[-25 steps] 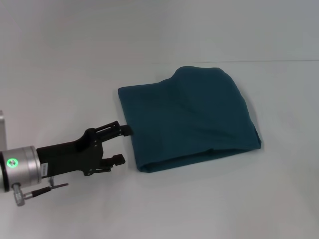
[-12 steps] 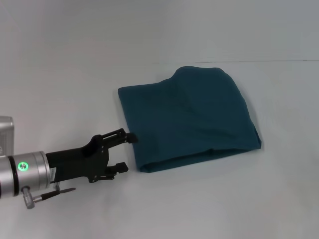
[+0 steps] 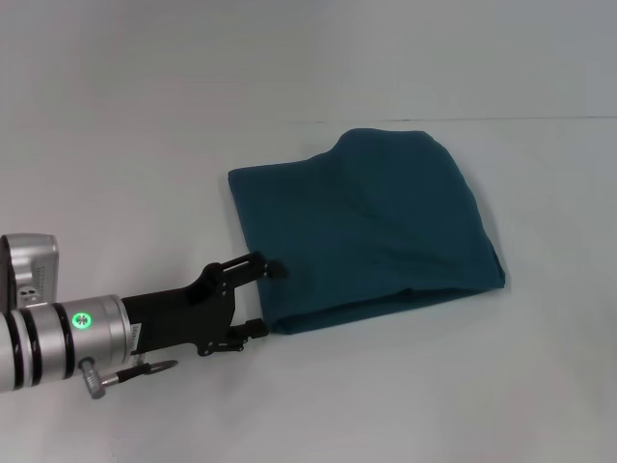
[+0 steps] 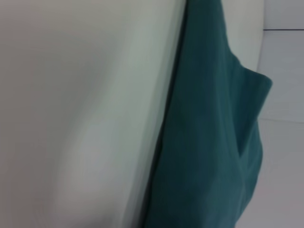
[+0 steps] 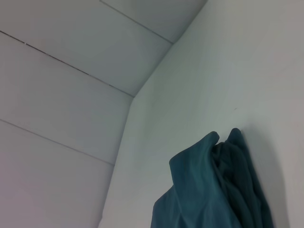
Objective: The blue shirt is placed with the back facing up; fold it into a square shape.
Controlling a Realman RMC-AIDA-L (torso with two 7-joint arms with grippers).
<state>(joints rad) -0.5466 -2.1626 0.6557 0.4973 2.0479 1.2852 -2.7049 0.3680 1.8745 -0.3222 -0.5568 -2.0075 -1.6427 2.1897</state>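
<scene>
The blue shirt (image 3: 364,228) lies folded into a rough square on the white table, plain side up, with no print showing. The left gripper (image 3: 267,299) is open at the shirt's near left corner, its upper fingertip (image 3: 275,268) over the shirt's left edge and the lower one (image 3: 256,329) just off the front edge. The left wrist view shows the shirt (image 4: 209,142) close up beside bare table. In the right wrist view, a bunched end of the shirt (image 5: 213,190) appears farther off. The right gripper is out of view.
The white table (image 3: 145,154) spreads on all sides of the shirt. Its far edge meets a pale wall (image 3: 482,58) just behind the shirt. In the right wrist view, a panelled wall (image 5: 61,85) with seams rises beyond the table.
The left arm has slid right and toward the shirt, bringing its open fingers from left of the cloth to the shirt's near left corner. The shirt has not moved.
</scene>
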